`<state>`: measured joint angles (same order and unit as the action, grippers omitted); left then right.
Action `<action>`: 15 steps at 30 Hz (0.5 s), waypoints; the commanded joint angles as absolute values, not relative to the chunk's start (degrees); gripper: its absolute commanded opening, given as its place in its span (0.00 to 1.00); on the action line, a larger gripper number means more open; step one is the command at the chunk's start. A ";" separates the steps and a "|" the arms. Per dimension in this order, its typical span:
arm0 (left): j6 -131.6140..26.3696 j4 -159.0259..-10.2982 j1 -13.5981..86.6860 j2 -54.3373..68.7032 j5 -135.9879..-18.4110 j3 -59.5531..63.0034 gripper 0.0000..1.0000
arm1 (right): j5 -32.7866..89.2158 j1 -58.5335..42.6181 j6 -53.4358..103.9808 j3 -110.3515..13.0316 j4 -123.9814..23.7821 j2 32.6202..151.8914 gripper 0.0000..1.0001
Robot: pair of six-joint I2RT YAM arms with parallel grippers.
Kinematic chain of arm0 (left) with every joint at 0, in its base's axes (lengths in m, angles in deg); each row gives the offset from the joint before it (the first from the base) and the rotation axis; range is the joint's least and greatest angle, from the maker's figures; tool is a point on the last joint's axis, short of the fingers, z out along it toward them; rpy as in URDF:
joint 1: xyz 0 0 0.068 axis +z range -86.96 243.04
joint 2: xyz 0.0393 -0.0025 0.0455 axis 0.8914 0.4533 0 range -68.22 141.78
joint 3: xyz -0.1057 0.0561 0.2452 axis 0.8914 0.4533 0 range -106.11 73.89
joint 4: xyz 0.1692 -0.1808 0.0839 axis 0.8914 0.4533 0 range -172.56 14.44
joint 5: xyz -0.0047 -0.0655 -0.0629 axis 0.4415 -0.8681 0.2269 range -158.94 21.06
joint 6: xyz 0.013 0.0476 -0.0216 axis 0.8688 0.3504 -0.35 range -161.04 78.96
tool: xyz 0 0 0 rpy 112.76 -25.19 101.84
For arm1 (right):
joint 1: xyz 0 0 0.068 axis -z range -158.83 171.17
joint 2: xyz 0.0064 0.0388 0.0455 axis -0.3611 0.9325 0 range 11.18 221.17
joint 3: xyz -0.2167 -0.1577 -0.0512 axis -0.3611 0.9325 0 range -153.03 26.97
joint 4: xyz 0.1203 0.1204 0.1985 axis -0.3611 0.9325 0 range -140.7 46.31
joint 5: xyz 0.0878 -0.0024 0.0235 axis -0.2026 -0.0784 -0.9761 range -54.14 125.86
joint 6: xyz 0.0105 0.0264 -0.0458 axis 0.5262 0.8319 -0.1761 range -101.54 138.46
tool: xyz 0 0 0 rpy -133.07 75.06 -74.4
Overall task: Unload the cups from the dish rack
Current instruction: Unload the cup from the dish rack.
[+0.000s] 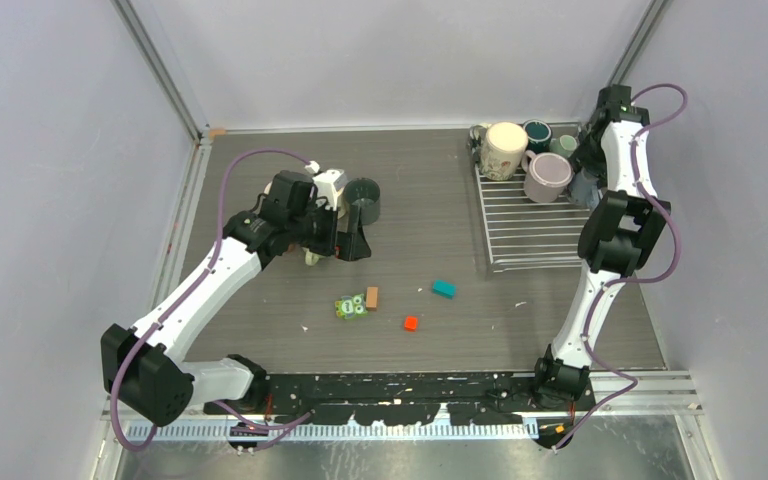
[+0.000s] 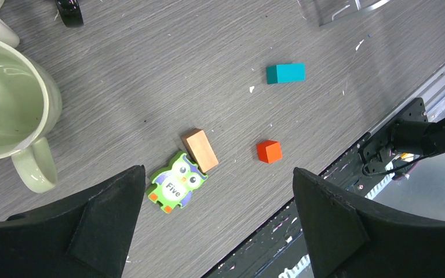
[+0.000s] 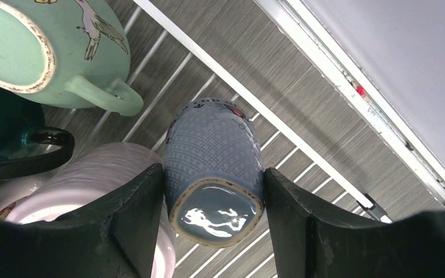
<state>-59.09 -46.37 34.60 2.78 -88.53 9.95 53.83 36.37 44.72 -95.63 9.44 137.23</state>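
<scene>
Right gripper [image 3: 213, 176] clamps the blue-grey cup [image 3: 211, 145] between its fingers.

Your dish rack [image 1: 535, 225] sits far right on the desk [image 1: 260, 320], holding a cream cup [image 1: 503, 150] and a pink cup [image 1: 548, 176]; a dark cup [image 1: 363, 200] stands beside your left arm [image 1: 230, 260].

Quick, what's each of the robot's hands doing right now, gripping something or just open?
Left hand: open, nothing between its fingers.
Right hand: closed on a blue-grey mug, a finger against each side.
</scene>
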 commanded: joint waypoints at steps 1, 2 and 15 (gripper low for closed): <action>-59.41 -48.72 34.39 2.10 -90.11 9.90 1.00 | 56.31 36.20 46.46 -98.69 11.84 134.58 0.24; -59.40 -48.65 34.39 2.12 -90.12 9.83 1.00 | 56.29 36.24 46.62 -98.83 12.33 134.57 0.23; -60.30 -49.34 34.39 1.85 -92.70 10.06 1.00 | 53.10 36.88 50.26 -88.12 12.37 125.84 0.21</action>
